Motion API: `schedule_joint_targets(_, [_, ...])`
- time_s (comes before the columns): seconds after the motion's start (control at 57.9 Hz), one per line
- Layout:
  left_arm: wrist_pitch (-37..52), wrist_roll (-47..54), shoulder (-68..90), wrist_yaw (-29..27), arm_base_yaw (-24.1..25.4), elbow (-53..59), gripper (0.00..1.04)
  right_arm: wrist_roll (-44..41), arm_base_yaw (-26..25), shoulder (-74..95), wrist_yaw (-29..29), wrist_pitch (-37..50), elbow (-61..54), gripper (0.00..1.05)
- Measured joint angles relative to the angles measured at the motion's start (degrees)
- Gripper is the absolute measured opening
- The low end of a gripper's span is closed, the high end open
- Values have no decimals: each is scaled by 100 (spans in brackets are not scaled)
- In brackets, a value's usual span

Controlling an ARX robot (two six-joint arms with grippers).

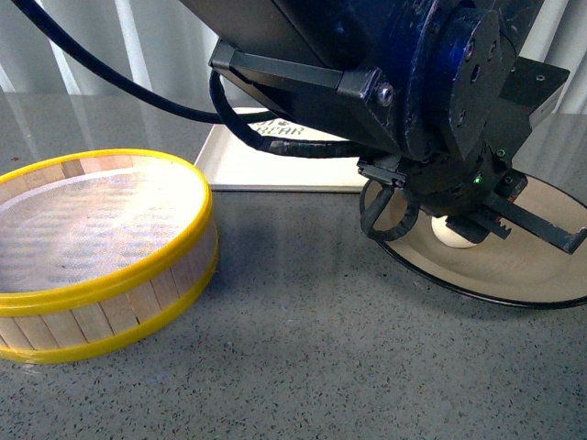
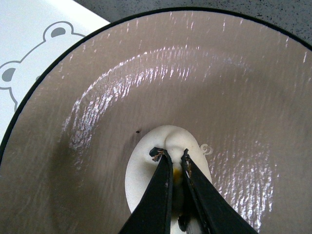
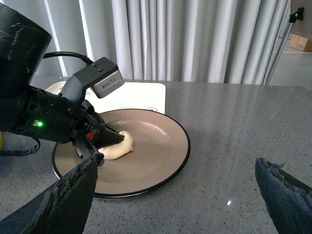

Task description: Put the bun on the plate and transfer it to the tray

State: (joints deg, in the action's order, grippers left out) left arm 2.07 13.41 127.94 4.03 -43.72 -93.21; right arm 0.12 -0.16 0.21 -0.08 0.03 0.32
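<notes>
The left gripper (image 2: 170,157) has its two slim black fingers (image 2: 158,192) drawn almost together, pinching the pleated crown of the one bun (image 2: 145,181), and a trace of yellow shows in the narrow slit between them. The bun is soft-looking, matte white and rounded, and it sits near the middle of the single plate (image 2: 146,73). The plate is wide, round and shallow, with a glossy beige-grey inside that carries rippled glints of light and a thin black rim around it. It lies on a speckled grey, stone-like table (image 1: 321,367), just beside the one tray (image 1: 266,170). The tray is flat, cream-white and rectangular with rounded corners, dark lettering in one corner and a bear face drawn in outline. Whether plate and tray touch I cannot tell. The right gripper (image 3: 176,168) hangs near the plate's other side with its two dark, ragged-edged fingers (image 3: 68,195) spread wide and nothing between them. Well apart, on the robot's left, stands one round steamer basket (image 1: 92,302) of pale wooden slats, with bright yellow bands and a whitish mesh floor
</notes>
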Motion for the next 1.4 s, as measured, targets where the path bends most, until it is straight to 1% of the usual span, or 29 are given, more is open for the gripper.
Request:
schedule_joint_targets(0.225, [35,-22,20,-4,-31,-52,4,0,0,0,0,0,0,96])
schedule_joint_targets(0.259, [35,-72,20,15,-31,-70,6,-2,0,0,0,0,0,96])
schedule_joint_targets(0.328, [35,-79,20,9,-33,-90,16,-2,0,0,0,0,0,96])
schedule_joint_targets(0.363, [35,-83,20,7,-35,-94,20,-2,0,0,0,0,0,96])
schedule_joint_targets(0.38, [35,-79,20,11,-44,-94,25,0,0,0,0,0,0,96])
schedule_joint_targets(0.415, [35,-81,20,20,-44,-94,29,-2,0,0,0,0,0,96])
schedule_joint_targets(0.484, [35,-81,24,26,-48,-96,40,0,0,0,0,0,0,96])
schedule_joint_targets(0.657, [35,-81,42,48,-57,-96,75,0,0,0,0,0,0,96])
schedule_joint_targets(0.691, [35,-81,42,55,-57,-96,84,-2,0,0,0,0,0,96])
schedule_joint_targets(0.726, [35,-81,42,61,-57,-96,88,-2,0,0,0,0,0,96])
schedule_joint_targets(0.795, [35,-81,42,94,-57,-96,99,0,0,0,0,0,0,96])
schedule_joint_targets(0.881, [35,-133,35,118,-57,-101,98,-2,0,0,0,0,0,96])
schedule_joint_targets(1.002, [129,-299,-37,162,-57,-109,98,-2,0,0,0,0,0,96])
schedule_joint_targets(1.175, [214,-555,-249,61,26,-118,98,0,0,0,0,0,0,96])
schedule_joint_targets(1.313, [424,-754,-730,-7,328,63,98,0,0,0,2,0,0,96])
schedule_joint_targets(1.4, [586,-909,-1255,-98,728,365,98,0,0,0,2,0,0,96])
